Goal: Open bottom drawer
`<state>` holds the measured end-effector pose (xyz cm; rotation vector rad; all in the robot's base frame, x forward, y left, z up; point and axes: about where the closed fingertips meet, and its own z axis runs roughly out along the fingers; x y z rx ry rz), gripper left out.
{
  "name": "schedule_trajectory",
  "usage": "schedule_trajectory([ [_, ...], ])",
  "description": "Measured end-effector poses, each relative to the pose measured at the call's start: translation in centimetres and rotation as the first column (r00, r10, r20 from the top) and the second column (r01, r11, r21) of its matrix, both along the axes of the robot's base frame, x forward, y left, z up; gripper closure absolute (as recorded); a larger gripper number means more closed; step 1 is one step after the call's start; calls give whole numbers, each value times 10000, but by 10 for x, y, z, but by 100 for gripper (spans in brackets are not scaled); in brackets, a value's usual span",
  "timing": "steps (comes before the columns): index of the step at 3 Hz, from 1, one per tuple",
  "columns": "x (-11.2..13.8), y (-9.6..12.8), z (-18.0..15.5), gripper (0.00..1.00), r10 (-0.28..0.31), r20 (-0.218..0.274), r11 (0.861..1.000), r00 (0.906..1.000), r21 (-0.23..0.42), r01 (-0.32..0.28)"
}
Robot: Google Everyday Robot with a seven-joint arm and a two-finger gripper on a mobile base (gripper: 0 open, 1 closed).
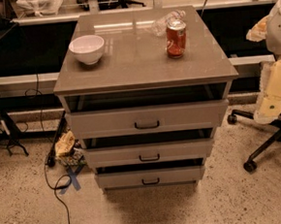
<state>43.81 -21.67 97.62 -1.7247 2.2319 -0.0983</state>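
The bottom drawer [150,176] is the lowest and narrowest of three grey-beige fronts on the cabinet, with a small black bar handle [151,181]. A dark gap shows above its front. The middle drawer [149,153] and the top drawer [147,119] sit above it, each with a dark gap above its front too. My gripper [267,109] hangs at the end of the cream-white arm at the right edge of the view. It is well to the right of the cabinet and above the bottom drawer's level, touching nothing.
On the cabinet top [127,61] stand a white bowl [87,48], a red can [176,38] and a lying plastic bottle [167,21]. An office chair base [262,145] stands on the floor at right. Cables and a crumpled bag [65,146] lie at left.
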Motion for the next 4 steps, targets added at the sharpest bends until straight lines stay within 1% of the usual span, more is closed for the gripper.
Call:
schedule_trajectory([
  [1,0,0,0,0,2,-3,10000,10000,1,-2],
  [2,5,-8,-25,0,252,-479,9995,9985,178,-243],
  [3,3,-15,-96,0,1054,-1476,9928,9834,721,-956],
  [4,-24,-12,-191,0,2404,-2701,9646,9324,1738,-1983],
])
